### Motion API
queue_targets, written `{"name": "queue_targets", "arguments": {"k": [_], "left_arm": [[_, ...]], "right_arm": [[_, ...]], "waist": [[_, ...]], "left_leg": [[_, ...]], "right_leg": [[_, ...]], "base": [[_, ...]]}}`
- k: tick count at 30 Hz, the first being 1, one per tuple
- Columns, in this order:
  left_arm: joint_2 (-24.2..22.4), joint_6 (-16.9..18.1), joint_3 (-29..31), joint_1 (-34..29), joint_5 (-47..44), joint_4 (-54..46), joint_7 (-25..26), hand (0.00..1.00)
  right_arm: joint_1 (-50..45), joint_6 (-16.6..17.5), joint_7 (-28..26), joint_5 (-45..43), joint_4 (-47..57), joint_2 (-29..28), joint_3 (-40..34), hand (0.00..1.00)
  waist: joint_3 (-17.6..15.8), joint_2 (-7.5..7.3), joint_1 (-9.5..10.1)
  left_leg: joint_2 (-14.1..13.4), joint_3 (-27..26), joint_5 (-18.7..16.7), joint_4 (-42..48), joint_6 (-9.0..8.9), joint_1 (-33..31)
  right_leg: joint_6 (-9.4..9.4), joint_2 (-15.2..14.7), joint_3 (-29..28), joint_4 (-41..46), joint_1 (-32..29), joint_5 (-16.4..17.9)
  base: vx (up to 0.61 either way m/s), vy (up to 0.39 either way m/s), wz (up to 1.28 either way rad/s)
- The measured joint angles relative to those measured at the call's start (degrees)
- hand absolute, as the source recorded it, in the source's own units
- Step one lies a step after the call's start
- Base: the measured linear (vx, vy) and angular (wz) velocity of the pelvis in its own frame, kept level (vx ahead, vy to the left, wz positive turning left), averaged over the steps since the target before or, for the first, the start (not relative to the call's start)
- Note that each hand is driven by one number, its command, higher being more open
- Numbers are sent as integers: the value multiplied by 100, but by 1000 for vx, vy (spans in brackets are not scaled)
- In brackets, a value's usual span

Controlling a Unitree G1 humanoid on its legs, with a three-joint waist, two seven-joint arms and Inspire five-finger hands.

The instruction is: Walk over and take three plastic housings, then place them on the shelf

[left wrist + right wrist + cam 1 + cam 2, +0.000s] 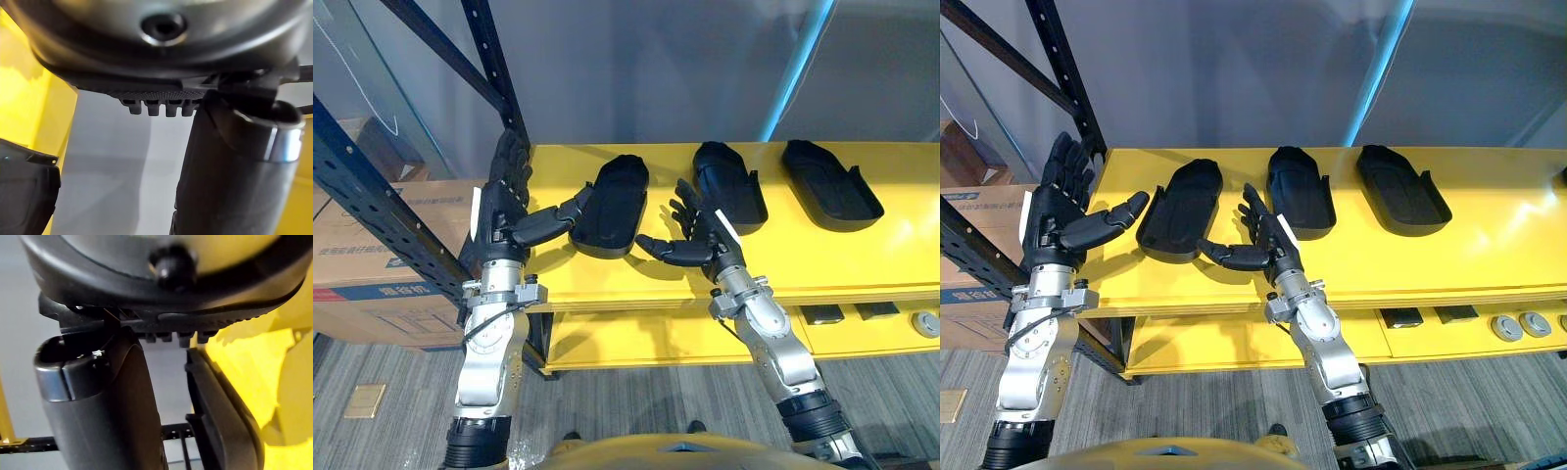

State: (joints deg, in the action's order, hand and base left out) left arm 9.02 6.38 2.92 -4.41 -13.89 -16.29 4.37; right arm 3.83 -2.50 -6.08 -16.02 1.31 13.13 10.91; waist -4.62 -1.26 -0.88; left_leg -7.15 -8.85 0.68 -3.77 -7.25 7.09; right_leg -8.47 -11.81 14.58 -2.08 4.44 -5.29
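From the left eye view I had three black plastic housings lying in a row on the yellow shelf (901, 259), each with its long axis running away from me toward the back wall. The left housing (612, 206) lay between my two hands: the left hand (504, 211) stood just to its left, fingers straight and raised, thumb reaching toward the housing's near left edge; I could not tell whether it touched. The right hand (700, 240) hovered spread and empty at the shelf's front, with the middle housing (729, 186) just beyond its fingers and the right housing (830, 186) well apart to its right.

The right eye view showed the same: left hand (1062, 211) open beside the left housing (1183, 209), right hand (1263, 243) open below the middle housing (1301, 191).

In the left wrist view the straight fingers (156, 107) held nothing, a housing's dark edge (27, 196) off to one side.

In the right wrist view a housing's rim (220, 421) ran close alongside the open hand.

All three already lay on the shelf, which fits either just placed or waiting to be taken.
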Motion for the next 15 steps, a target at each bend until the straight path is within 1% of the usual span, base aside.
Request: {"name": "queue_targets", "arguments": {"k": [3,6,10,11,12,15], "left_arm": [[1,-66,-31,-152,-1,3,-142,100],[4,-95,-36,-307,-2,4,-255,100],[3,-147,-85,-314,-144,12,-343,100],[4,-147,-140,-316,-145,15,-369,100],[4,-148,-203,-319,-147,17,-405,100],[4,-148,-269,-342,-173,33,-574,100]], "right_arm": [[69,-9,13,3,-189,38,5,100],[328,-9,34,8,-466,49,40,100],[773,-8,73,12,-851,48,64,100],[880,-8,103,12,-951,47,64,100],[964,-7,148,12,-1040,46,64,100],[1172,-7,202,13,-1284,43,65,100]], "waist": [[0,2,35],[0,3,75],[-1,5,142],[-1,5,209],[-2,5,235],[-3,8,248]], "left_leg": [[0,31,44,-61,-6,8],[0,71,56,-57,-7,-14],[0,132,75,-53,-7,-55],[1,140,76,-53,-6,-55],[2,164,77,-52,-5,-56],[7,279,95,-56,-3,-66]], "right_leg": [[1,3,43,0,-2,1],[1,2,74,2,4,1],[1,2,115,3,6,1],[1,1,125,4,11,1],[1,-1,151,6,27,1],[9,-9,265,13,88,12]], "base": [[-22,0,6],[-13,1,7],[-15,-1,8],[-15,0,4],[-14,0,9],[-15,-2,18]]}}
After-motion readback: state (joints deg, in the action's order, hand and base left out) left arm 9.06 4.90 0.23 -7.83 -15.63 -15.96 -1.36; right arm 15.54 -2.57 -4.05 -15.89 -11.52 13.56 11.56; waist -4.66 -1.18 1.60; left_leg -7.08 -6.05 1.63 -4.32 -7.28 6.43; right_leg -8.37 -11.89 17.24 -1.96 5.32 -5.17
